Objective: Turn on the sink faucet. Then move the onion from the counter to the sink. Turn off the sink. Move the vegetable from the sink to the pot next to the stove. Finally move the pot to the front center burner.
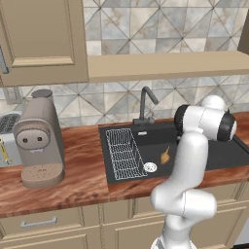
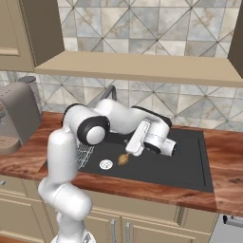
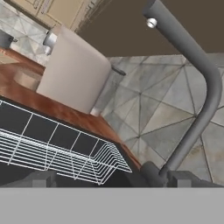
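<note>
A tiled kitchen wall and a wooden table frame the dark sink (image 1: 223,155), where I have the arm reaching in low over the basin. The onion (image 2: 123,159) already lies on the sink floor, just beside the drain (image 2: 106,164) and clear of the wire rack (image 1: 122,151), so by my reading the job at hand is to shut the water off. The gripper (image 2: 129,144) hangs close above the onion with its fingers spread as wide as they go and nothing held between them. In the hand view the faucet (image 3: 192,87) rises at the right, its spout bending overhead and its base sitting just beyond one fingertip, with the coffee machine (image 1: 39,138) behind on the table. To do this well I would keep the fingers open, approach the base of the faucet squarely, and push the handle with the flat of one finger rather than pinch it. I cannot make out the handle's position or any water stream, so I would go slowly and keep the wrist off the spout. The pot lies outside these views.
</note>
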You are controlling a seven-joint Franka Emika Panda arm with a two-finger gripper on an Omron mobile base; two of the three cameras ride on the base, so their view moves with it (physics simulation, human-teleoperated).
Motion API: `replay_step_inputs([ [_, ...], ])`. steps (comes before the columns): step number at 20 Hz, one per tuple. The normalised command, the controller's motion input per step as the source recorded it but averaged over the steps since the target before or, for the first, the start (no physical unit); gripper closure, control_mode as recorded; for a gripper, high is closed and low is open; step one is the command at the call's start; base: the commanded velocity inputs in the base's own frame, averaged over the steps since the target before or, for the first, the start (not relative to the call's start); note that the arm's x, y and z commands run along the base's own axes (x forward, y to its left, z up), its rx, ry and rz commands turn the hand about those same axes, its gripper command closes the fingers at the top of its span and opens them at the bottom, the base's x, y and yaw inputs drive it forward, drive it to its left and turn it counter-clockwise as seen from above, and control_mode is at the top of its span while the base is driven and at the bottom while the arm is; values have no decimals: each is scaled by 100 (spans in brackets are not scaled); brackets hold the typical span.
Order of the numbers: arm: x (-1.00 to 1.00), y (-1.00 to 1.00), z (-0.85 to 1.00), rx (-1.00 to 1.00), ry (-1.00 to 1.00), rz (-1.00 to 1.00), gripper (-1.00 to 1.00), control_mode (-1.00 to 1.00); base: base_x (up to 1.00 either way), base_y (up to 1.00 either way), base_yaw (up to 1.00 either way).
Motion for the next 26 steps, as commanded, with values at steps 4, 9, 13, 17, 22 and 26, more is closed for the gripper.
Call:
replay_step_inputs([
  [4,-44,0,38,-6,-5,6,-100,-100,0,0,0],
  [9,-37,0,45,-14,-10,12,-100,-100,0,0,0],
  [13,-59,0,20,-20,-2,11,-100,-100,0,0,0],
  [17,-59,0,2,-24,0,14,-100,-100,0,0,0],
  [22,-47,7,0,-25,0,21,-100,-100,0,0,0],
  [26,-33,16,0,-25,0,27,-100,-100,0,0,0],
])
